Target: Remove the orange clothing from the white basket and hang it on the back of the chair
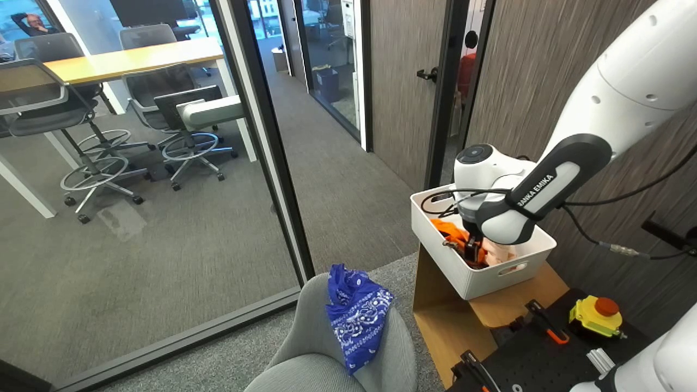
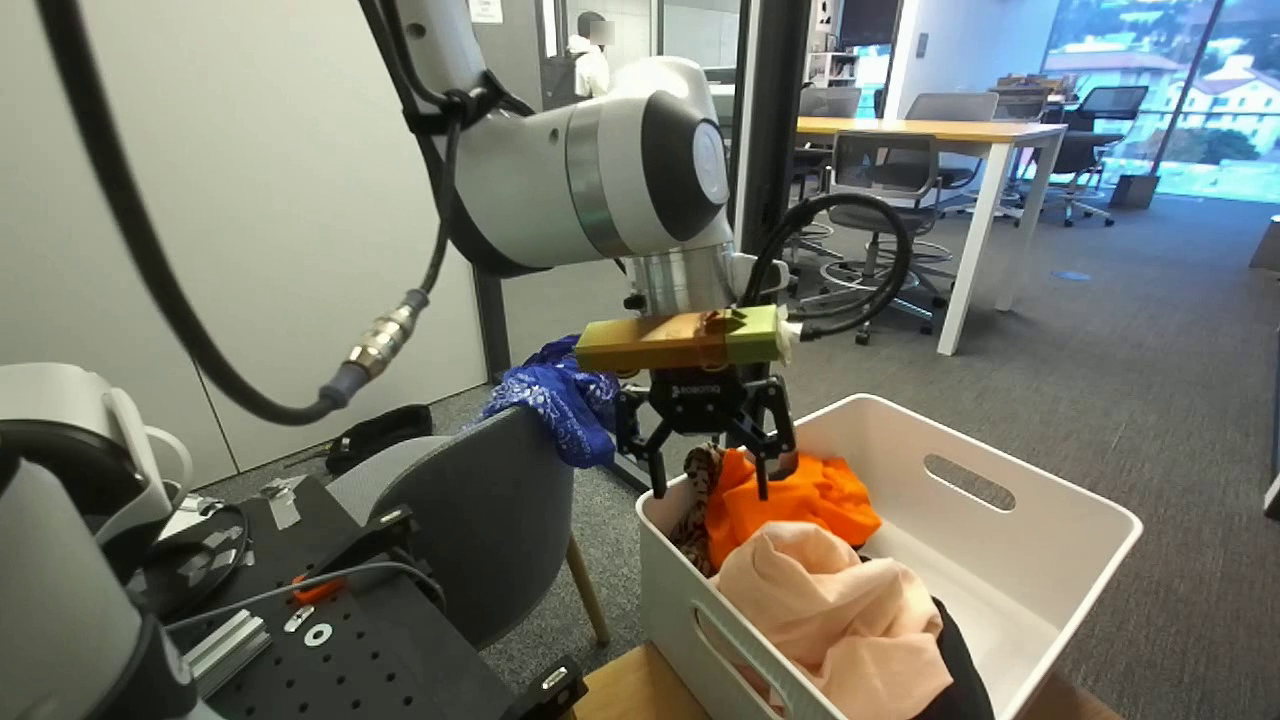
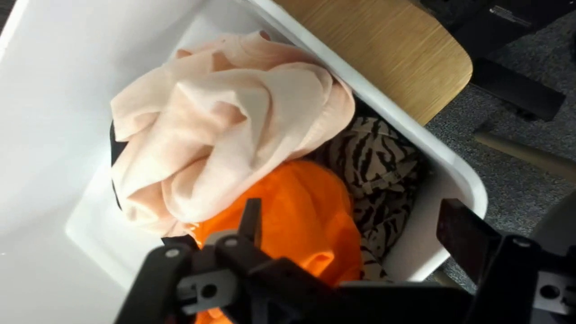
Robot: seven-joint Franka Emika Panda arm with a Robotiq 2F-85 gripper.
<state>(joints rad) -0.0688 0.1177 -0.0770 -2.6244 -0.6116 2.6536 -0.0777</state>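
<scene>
The orange clothing (image 2: 800,500) lies crumpled in the white basket (image 2: 1040,550), partly under peach clothing (image 2: 830,610). It shows in the wrist view (image 3: 297,216) and less fully in an exterior view (image 1: 449,228). My gripper (image 2: 711,490) is open and empty, low over the basket's corner. In the wrist view, one finger overlaps the orange clothing and the other lies over the basket's corner rim, with the gripper (image 3: 351,204) wide apart. Contact with the cloth cannot be told. The grey chair (image 1: 313,313) has a blue bandana (image 1: 359,321) draped over its back.
Animal-print cloth (image 3: 378,180) lies beside the orange clothing against the basket wall. The basket stands on a wooden stand (image 1: 517,296). A black perforated board (image 2: 370,640) with tools and a yellow emergency stop (image 1: 596,316) are near the robot base. A glass partition stands behind the chair.
</scene>
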